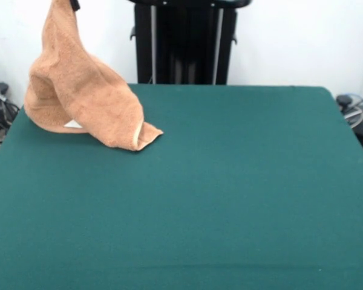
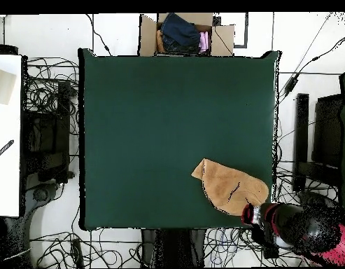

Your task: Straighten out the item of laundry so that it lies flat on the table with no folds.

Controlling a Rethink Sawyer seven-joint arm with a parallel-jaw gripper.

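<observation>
Gripper point(image 1: 74, 4): we see only a dark tip at the top edge, where the towel's peak hangs; we cannot tell how its jaws stand.
Towel point(image 1: 85, 96): lifted into a cone, lower folds resting on the table's far left corner, white label showing underneath.
Table point(image 1: 230, 199): green cloth top.
Pedestal point(image 1: 184, 42): black, behind.

The red and black arm point(image 2: 301, 228) reaches past the table's corner, its hand point(image 1: 74, 3) barely visible.
</observation>
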